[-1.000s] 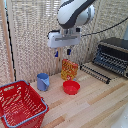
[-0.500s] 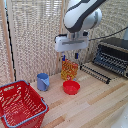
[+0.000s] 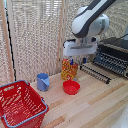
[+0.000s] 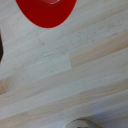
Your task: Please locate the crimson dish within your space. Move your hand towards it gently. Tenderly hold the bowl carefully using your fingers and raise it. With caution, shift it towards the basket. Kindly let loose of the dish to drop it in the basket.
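Since a second ago the white arm has swung toward the exterior view's right and a little toward the camera, so the gripper (image 3: 77, 62) now hangs above the wooden table (image 3: 95, 107), in front of and slightly right of the crimson dish (image 3: 71, 87). The bowl, the blue cup and the basket lie where they did before.

The crimson dish sits upright on the bare planks near the middle of the table, apart from everything else. Behind it stands an orange and yellow packet (image 3: 69, 70), partly covered by the gripper's dark blue-tipped fingers (image 3: 72, 61). The blue cup (image 3: 43, 82) stands to the exterior view's left of the bowl, between it and the basket (image 3: 20, 104), which fills the near left corner with its red grid walls and blue-grey rim. A dark appliance with a black wire rack (image 3: 111, 59) occupies the exterior view's right, and a pale woven screen (image 3: 35, 37) closes off the back. Nothing lies directly between the bowl and the gripper.

The packet's printing is too blurred to read, and no other writing shows.

The fingers hang apart with a gap between them, touching nothing and holding nothing. In the wrist view the crimson dish (image 4: 46, 12) shows as a red arc cut off by the edge, with pale wooden table (image 4: 70, 70) filling the rest.
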Robot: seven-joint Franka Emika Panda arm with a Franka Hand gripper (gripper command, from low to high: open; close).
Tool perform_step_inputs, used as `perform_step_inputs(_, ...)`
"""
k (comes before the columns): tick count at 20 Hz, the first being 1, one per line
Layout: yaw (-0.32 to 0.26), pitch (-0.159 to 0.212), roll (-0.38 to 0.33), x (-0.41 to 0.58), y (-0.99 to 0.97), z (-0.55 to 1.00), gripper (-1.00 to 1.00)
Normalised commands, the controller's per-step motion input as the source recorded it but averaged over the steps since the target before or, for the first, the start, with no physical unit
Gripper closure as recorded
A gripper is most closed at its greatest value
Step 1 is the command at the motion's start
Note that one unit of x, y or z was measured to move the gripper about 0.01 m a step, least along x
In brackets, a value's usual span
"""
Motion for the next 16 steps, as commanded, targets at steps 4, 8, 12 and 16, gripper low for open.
perform_step_inputs(4,-0.019,-0.104,0.042,-0.316,-0.18,-0.5,-1.0)
perform_step_inputs(8,-0.022,-0.139,0.01,-0.137,-0.07,-0.57,-1.0)
perform_step_inputs(12,-0.019,-0.148,0.0,0.011,0.0,-0.51,-1.0)
perform_step_inputs(16,-0.022,-0.077,-0.001,0.044,0.0,-0.39,-1.0)
